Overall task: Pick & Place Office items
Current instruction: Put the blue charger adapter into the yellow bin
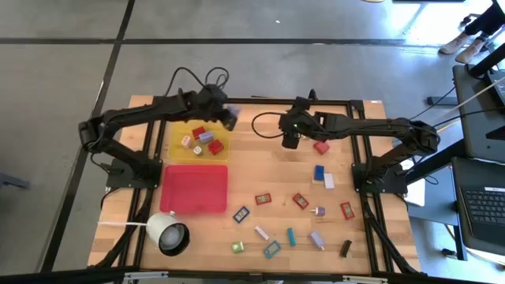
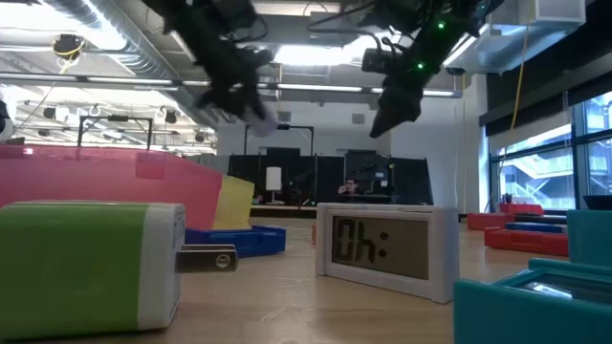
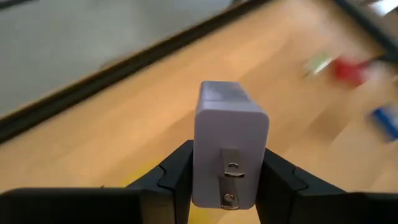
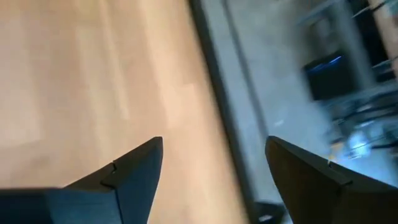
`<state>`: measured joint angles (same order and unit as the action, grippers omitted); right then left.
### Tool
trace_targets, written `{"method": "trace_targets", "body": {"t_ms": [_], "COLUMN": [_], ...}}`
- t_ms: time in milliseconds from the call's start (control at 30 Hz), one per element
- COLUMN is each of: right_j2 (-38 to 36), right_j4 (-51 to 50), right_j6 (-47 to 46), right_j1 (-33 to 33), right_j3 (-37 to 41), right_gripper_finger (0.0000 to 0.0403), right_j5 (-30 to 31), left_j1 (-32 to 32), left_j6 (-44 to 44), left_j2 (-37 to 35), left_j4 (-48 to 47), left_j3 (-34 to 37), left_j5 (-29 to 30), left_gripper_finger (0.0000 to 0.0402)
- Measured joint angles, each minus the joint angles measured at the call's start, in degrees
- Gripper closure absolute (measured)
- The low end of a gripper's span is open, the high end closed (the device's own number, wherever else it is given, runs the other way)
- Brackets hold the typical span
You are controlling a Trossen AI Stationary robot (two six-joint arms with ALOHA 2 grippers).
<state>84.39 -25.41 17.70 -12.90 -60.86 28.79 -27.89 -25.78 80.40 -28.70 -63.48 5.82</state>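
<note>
My left gripper (image 1: pixel 228 118) is shut on a small lavender block (image 3: pixel 229 134) with a metal clip on its face. It is raised over the far right corner of the yellow tray (image 1: pixel 175 136), which holds several small red, white and purple pieces (image 1: pixel 207 140). My right gripper (image 1: pixel 290 140) is open and empty, raised over the bare wood left of a small red piece (image 1: pixel 321 147). In the right wrist view its fingers (image 4: pixel 134 171) stand wide apart with wood, the black frame rail and grey floor between them. More office items (image 1: pixel 300 200) lie scattered on the table's near right part. My left gripper pinches the lavender block by its two opposite sides (image 3: pixel 200 168) between its two fingers. The block's end with the metal clip faces the wrist camera, and its other end sticks out past the fingertips. The block is lifted clear of the table and the tray.
A red tray (image 1: pixel 195 189) lies near of the yellow one. A white round cup-like thing with a cord (image 1: pixel 167 234) lies at the near left. A blue piece (image 1: pixel 319 173) and a white piece (image 1: pixel 328 181) lie right of centre. Black frame rails (image 1: pixel 316 101) border the table.
</note>
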Motion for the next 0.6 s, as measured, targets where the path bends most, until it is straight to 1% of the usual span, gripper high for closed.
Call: {"method": "trace_targets", "body": {"t_ms": [167, 233, 300, 367, 500, 600], "right_j2": [0.0, 0.0, 0.0, 0.0, 0.0, 0.0], "right_j4": [-5.9, -7.7, -9.2, -11.1, -15.7, -17.9], "right_j6": [-7.7, -9.5, -10.8, -11.9, -14.5, -15.7], "right_j1": [-0.3, -0.2, -0.2, -0.2, -0.3, -0.3], "right_j3": [0.0, 0.0, 0.0, 0.0, 0.0, 0.0], "right_gripper_finger": [0.0128, 0.0131, 0.0134, 0.0136, 0.0139, 0.0140], "right_j5": [-5.7, -6.6, -7.0, -7.0, -7.0, -6.9], "left_j1": [-0.2, -0.3, -0.3, -0.3, -0.8, -0.9], "left_j6": [0.5, -0.3, -1.9, -3.2, -3.5, -3.5], "left_j2": [-3.4, -3.5, -3.5, -3.3, -3.2, -3.2], "left_j4": [-18.5, -26.0, -31.0, -33.2, -33.2, -31.9], "left_j3": [0.0, 0.0, 0.4, 2.1, 6.8, 10.0], "left_j5": [0.7, 3.2, 7.3, 9.1, 6.1, 6.4], "left_gripper_finger": [0.0277, 0.0277, 0.0277, 0.0278, 0.0277, 0.0276]}}
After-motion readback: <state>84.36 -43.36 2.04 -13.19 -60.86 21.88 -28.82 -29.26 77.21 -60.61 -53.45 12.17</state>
